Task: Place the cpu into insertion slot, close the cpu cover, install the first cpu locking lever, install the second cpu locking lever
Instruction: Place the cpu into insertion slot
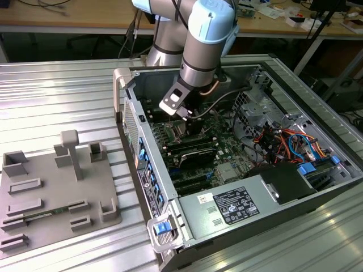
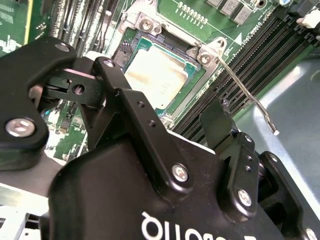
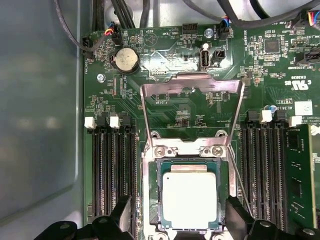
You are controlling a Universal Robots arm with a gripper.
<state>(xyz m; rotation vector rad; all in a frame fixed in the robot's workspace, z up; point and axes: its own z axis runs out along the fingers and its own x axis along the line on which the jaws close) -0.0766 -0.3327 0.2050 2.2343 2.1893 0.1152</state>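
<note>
Gripper (image 3: 178, 214): open, empty, fingers (image 3: 123, 212) spread either side of the socket (image 3: 150, 200), poised low above it. Cpu (image 3: 190, 200): lying in the socket, apparently level, untouched. Cpu cover (image 3: 192, 84): standing open, tipped back beyond the socket over the motherboard (image 3: 165, 55). Locking lever (image 2: 248, 96): raised, unlatched. Step judged in hand: closing the cover. To do well: press at the free edge, swing down evenly, keep clear of the cpu top and the lever.

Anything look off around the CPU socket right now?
Nothing looks damaged or askew. The cpu lies square in the socket. The cpu cover is flipped open and a locking lever is raised. The gripper is open above the chip.
</note>
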